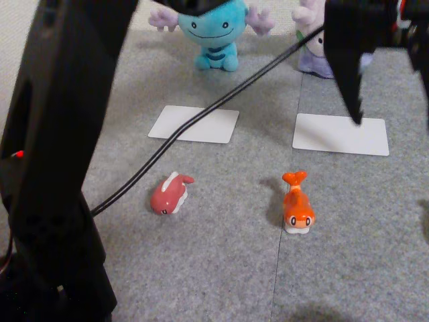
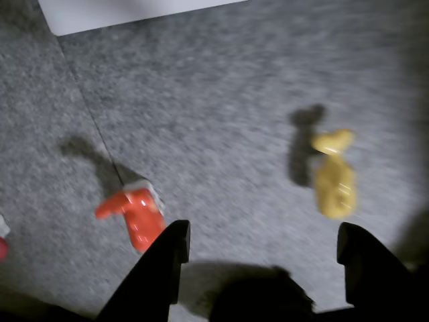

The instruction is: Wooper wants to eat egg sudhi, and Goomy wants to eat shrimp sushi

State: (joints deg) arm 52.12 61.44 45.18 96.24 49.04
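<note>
In the other view, the dark arm fills the left edge of the frame, and a black cable (image 1: 201, 117) runs from it up toward the upper right. Just right of the arm, low in the frame, a pink-red toy (image 1: 170, 193) lies on the grey carpet (image 1: 221, 268), with a white card (image 1: 194, 124) above it and Wooper (image 1: 213, 30) at the top edge beyond that card. Further right, near the carpet seam, the shrimp sushi (image 1: 297, 204) lies with its forked tail toward the top of the frame and its head toward the bottom; a second white card (image 1: 340, 134) sits above it, and Goomy (image 1: 314, 47) stands at the upper right, partly hidden by the tool's dark finger that hangs down over that card. In the wrist view, the shrimp sushi (image 2: 137, 215) sits at the lower left, just outside the left finger, while the egg sudhi (image 2: 334, 174) lies at the right, its long axis running roughly up and down the frame with the tail uppermost. The tool (image 2: 265, 251) is released, its two fingers part open at the bottom edge and holding nothing. The egg sudhi lies ahead of the right finger and slightly inside it, so the likely next move is a forward reach shifted a little to the right to bring the fingers to either side of its body, across the long axis.
</note>
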